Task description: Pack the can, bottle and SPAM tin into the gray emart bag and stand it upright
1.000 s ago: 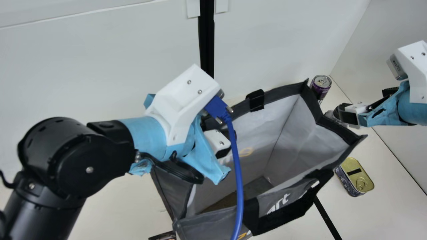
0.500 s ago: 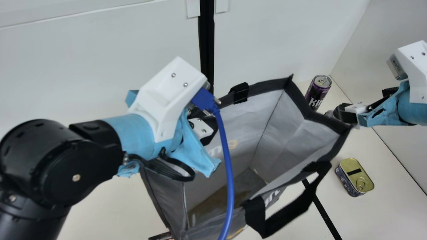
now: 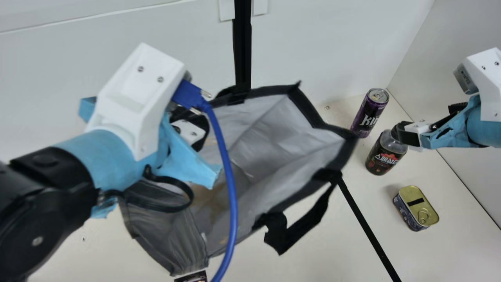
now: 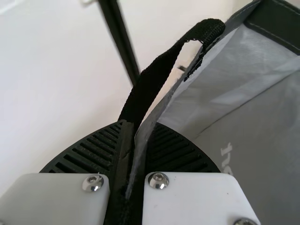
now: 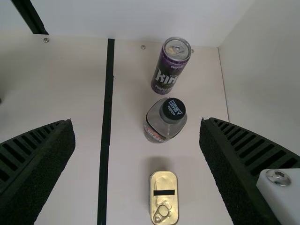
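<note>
At the left of the main view, the left gripper [image 3: 197,124] is closed on the far rim of the gray emart bag [image 3: 270,196], pinching its cloth and a black strap between the ribbed fingers. The bag leans with its open mouth up and toward the right; the mouth's long axis runs from near left to far right. Its near-left side sags in folds, and the near handle [image 3: 287,235] hangs outward. A dark printed item [image 3: 191,277] lies just nearer than its near corner, partly out of view. I cannot tell whether its base touches the table [image 3: 442,250].

From the bag's right corner a black strip [image 3: 368,227] runs toward the near side, with a band of table between it and the items. The can [image 3: 367,117] stands upright near the back wall [image 3: 332,43]. The bottle [image 3: 385,156] stands upright, cap up, just nearer than the can. Nearer again, the SPAM tin [image 3: 417,207] lies flat, gold lid up, long axis running far to near, ring end nearest, with table on all sides. The right gripper [image 3: 403,134] hangs over the bottle, jaws wide apart and holding nothing; the side wall [image 3: 462,168] rises along the right
</note>
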Available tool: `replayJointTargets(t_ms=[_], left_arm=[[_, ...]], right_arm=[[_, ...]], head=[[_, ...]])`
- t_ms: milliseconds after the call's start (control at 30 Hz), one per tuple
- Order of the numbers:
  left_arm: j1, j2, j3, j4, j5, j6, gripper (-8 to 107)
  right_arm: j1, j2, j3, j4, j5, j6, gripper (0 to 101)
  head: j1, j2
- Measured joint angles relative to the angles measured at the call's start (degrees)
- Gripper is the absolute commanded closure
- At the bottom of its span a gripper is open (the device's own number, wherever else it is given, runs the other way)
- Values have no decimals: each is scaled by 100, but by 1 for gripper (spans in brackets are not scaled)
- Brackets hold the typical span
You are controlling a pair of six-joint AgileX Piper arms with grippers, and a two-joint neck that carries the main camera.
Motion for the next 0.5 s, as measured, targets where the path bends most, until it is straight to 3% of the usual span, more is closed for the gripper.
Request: replayJointTargets(t_ms=[500], left_arm=[[-43, -812, 902, 2173, -11, -1182, 107]], right_arm=[[0, 0, 0, 0, 0, 0, 6]], head=[[0, 0]])
